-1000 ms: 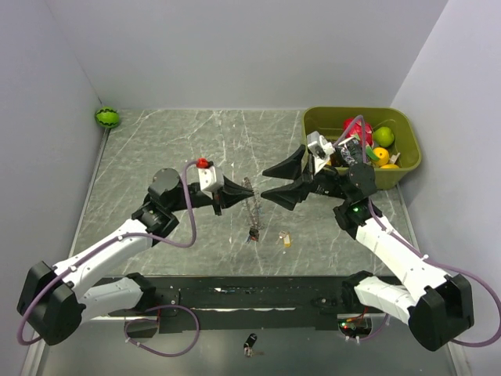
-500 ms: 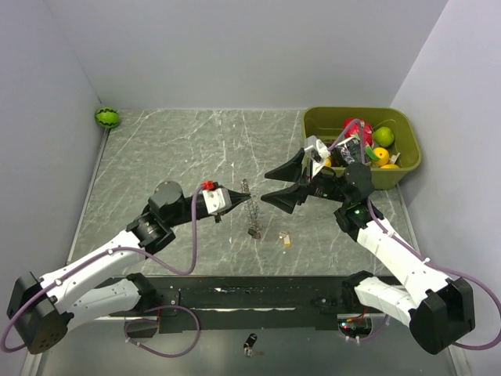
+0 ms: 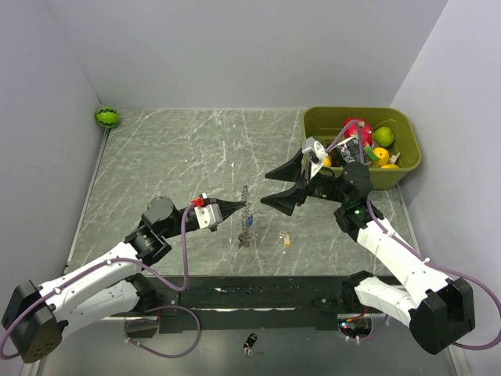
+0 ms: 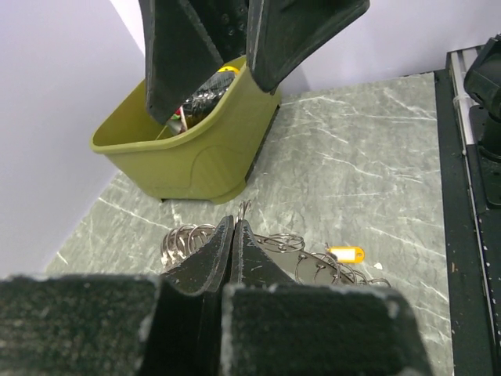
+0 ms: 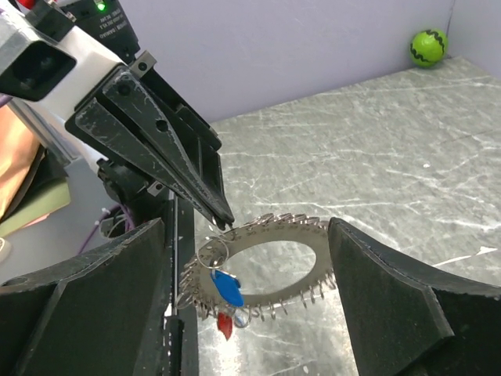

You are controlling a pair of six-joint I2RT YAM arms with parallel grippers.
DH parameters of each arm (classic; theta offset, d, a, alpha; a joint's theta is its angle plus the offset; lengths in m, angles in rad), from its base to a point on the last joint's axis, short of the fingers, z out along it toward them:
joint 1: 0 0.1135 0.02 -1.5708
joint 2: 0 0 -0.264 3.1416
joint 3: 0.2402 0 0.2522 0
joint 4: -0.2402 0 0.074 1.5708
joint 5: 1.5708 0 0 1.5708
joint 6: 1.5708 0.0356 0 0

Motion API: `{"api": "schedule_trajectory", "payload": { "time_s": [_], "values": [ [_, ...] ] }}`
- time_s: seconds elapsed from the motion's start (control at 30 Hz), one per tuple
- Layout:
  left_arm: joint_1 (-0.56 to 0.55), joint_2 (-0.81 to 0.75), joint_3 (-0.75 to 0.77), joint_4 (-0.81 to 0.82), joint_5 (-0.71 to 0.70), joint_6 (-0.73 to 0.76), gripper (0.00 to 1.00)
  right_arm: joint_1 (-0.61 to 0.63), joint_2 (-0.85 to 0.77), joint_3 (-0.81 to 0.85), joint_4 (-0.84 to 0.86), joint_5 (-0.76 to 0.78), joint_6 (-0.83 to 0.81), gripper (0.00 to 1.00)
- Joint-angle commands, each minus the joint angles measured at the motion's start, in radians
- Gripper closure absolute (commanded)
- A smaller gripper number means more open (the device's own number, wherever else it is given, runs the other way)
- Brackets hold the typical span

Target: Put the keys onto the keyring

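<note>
The keyring (image 3: 245, 205) hangs above the table, edge-on from above, a grey toothed ring (image 5: 279, 229) open in the centre. A blue key (image 5: 228, 288) and a red key (image 5: 225, 323) dangle from its lower rim. My left gripper (image 3: 243, 206) is shut on the ring's edge, its tips (image 5: 221, 222) pinching it by a small wire loop. My right gripper (image 3: 274, 186) stands open just right of the ring, its fingers (image 5: 117, 298) either side without touching. A tan key (image 3: 286, 240) lies loose on the table, also seen as a key (image 4: 346, 254) beyond the ring's loops (image 4: 313, 258).
A green bin (image 3: 407, 149) of toy fruit stands at the back right, close behind the right wrist. A green ball (image 3: 107, 117) rests in the far left corner. A small black fob (image 3: 250, 341) lies below the arm bases.
My left arm has drawn back toward the near edge, carrying the ring nearer and lower. The right gripper's fingers have spread wider and it has shifted slightly.
</note>
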Motion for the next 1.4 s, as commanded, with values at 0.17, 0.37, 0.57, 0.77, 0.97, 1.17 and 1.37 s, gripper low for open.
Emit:
{"api": "schedule_trajectory", "payload": {
  "time_s": [0.17, 0.37, 0.57, 0.77, 0.97, 1.17, 1.37],
  "values": [
    [0.0, 0.037, 0.06, 0.07, 0.019, -0.008, 0.99, -0.003, 0.01, -0.008, -0.033, 0.044, -0.024, 0.0],
    [0.042, 0.077, 0.034, 0.162, 0.101, -0.076, 0.99, -0.055, -0.006, -0.097, 0.021, 0.138, 0.072, 0.0],
    [0.153, 0.09, -0.022, 0.353, 0.266, -0.224, 0.99, -0.139, 0.05, -0.103, -0.105, 0.256, 0.214, 0.0],
    [0.214, 0.105, -0.064, 0.493, 0.344, -0.35, 0.99, -0.164, 0.066, -0.052, -0.41, 0.397, 0.157, 0.0],
    [0.23, 0.14, -0.082, 0.559, 0.392, -0.416, 0.99, -0.161, 0.052, -0.04, -0.603, 0.472, 0.073, 0.0],
    [0.23, 0.14, -0.058, 0.513, 0.404, -0.39, 0.99, -0.109, 0.102, -0.017, -0.722, 0.579, 0.033, 0.02],
    [0.23, 0.134, -0.056, 0.495, 0.401, -0.372, 0.99, -0.067, 0.171, 0.004, -0.801, 0.667, 0.059, 0.12]
  ]
}}
